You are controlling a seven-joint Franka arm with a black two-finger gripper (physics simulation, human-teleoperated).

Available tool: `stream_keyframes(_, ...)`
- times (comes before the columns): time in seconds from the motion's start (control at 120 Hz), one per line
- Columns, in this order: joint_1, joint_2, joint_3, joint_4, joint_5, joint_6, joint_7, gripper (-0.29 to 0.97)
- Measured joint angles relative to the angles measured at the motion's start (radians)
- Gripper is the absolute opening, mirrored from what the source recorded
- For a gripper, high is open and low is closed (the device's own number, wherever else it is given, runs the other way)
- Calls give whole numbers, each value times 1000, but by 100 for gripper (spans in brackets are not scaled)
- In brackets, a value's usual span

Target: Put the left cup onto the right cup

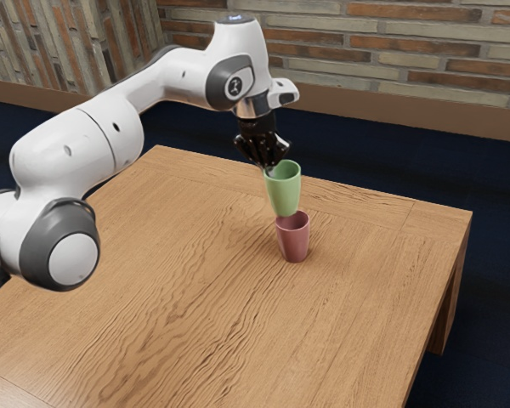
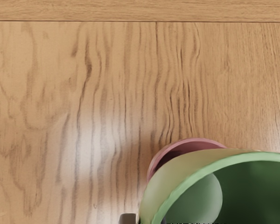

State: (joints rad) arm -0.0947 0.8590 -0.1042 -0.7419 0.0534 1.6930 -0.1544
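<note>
A green cup (image 1: 284, 189) hangs upright with its base right at the mouth of a pink cup (image 1: 292, 236) that stands on the wooden table (image 1: 153, 297). My gripper (image 1: 269, 161) is shut on the green cup's rim, on the side toward the exterior view's left. In the wrist view the green cup (image 2: 214, 186) sits large just under my hand, and the pink cup's rim (image 2: 177, 148) peeks out from behind it. Whether the green cup's base touches the pink cup I cannot tell.
The table's far edge (image 1: 365, 194) runs just behind the cups, and its edge at the exterior view's right (image 1: 446, 289) drops to a dark blue floor. A brick wall stands behind. Bare wood stretches in front of the cups.
</note>
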Motion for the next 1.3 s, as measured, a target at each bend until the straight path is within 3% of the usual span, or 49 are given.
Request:
stream_keyframes(0.767,-13,29,-10,-31,4,7,-28,-10)
stream_keyframes(1.025,-10,29,-12,-45,-3,8,-33,40)
stream_keyframes(1.3,-8,19,-11,-47,-3,8,-35,60)
